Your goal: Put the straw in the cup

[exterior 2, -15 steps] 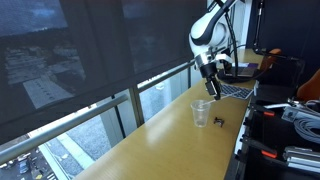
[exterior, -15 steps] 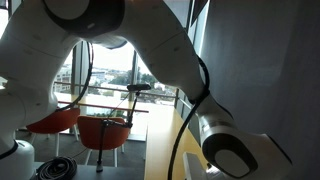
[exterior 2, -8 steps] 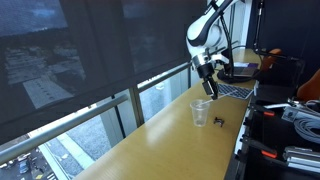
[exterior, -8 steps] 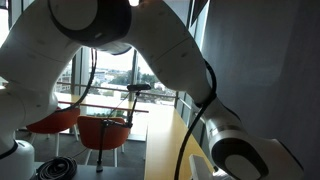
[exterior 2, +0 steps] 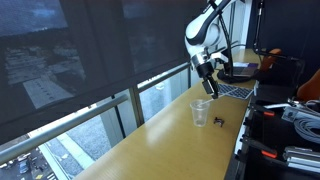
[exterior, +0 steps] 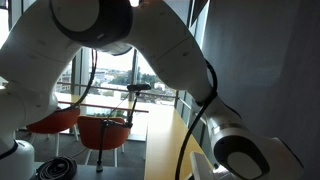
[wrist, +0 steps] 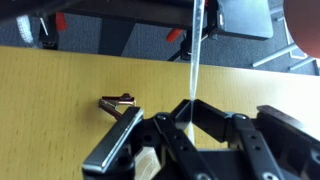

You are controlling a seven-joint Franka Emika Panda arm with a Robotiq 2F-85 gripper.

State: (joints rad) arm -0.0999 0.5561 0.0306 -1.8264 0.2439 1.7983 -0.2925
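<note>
White straw pinched in my jaws, cup below.

My gripper (wrist: 190, 114) is clamped on the straw (wrist: 195, 55), which runs long and thin past the fingertips. In an exterior view the cup (exterior 2: 201, 113) stands on the table (exterior 2: 165, 138) under me, but I can't tell if the tip lines up with its mouth. A clip (wrist: 118, 102) lies near. Likely risks: the bendy tip catches the rim and tips the light cup, or I let go off-centre and the straw lands on the table.
</note>
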